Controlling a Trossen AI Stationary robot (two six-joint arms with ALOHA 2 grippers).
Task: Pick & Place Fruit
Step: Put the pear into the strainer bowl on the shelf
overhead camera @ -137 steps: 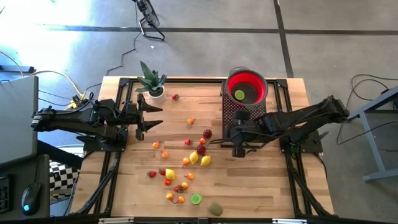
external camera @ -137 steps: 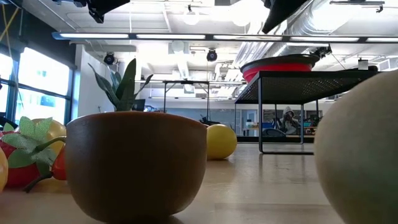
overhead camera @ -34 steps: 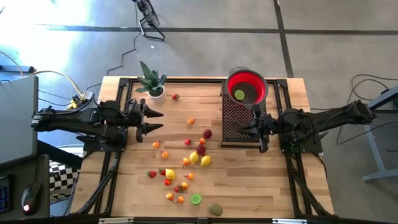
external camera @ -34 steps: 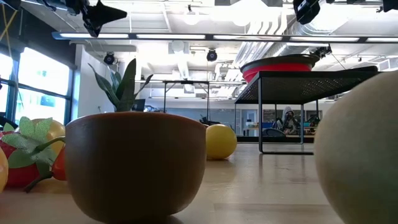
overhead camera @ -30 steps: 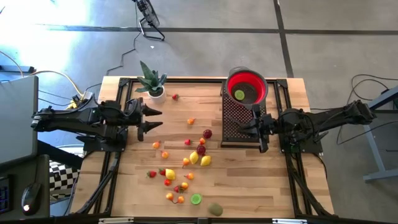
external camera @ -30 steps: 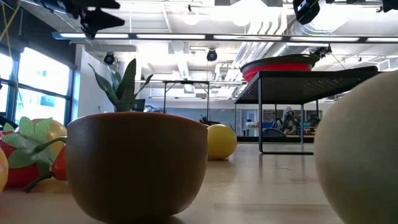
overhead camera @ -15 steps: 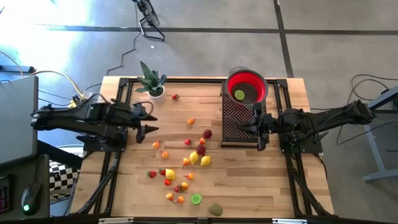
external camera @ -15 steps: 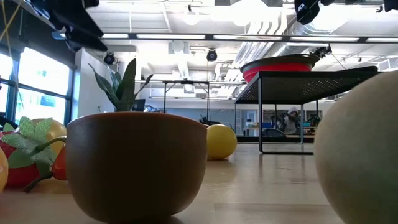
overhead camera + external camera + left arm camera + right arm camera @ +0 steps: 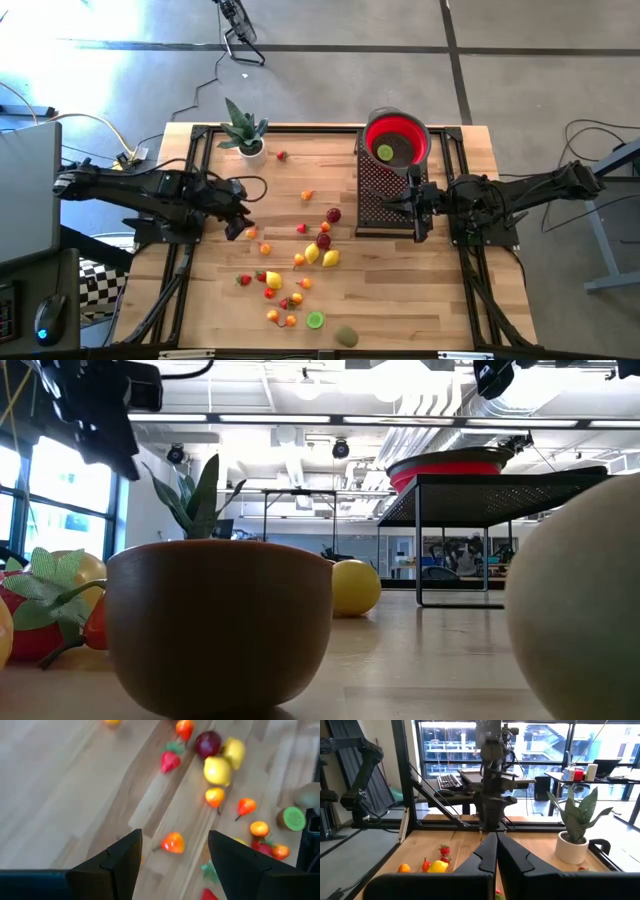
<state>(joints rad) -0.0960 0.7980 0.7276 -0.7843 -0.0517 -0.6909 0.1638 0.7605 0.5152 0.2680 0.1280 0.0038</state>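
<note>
Small toy fruit (image 9: pixel 320 252), red, orange, yellow and green, lie scattered on the wooden table. One green fruit (image 9: pixel 385 152) lies in the red bowl (image 9: pixel 410 135), which stands on a black mesh stand (image 9: pixel 375 190). My left gripper (image 9: pixel 240 226) is open and slants down over the table's left part. In its wrist view an orange fruit (image 9: pixel 173 842) lies on the table below the gap between the fingers (image 9: pixel 112 862). My right gripper (image 9: pixel 416 208) is shut with nothing in it, held level over the stand.
A spiky potted plant (image 9: pixel 243 132) stands at the far left corner. A halved kiwi (image 9: pixel 315 320) and a brown kiwi (image 9: pixel 346 336) lie near the front edge. In the low view a brown round thing (image 9: pixel 220 625) fills the foreground. Bare wood lies right of the fruit.
My left gripper has tipped from level to slanting downward and rolled. It has sunk and gone toward the table's near edge, over the orange fruit at the left, and has stayed open. No fruit has moved.
</note>
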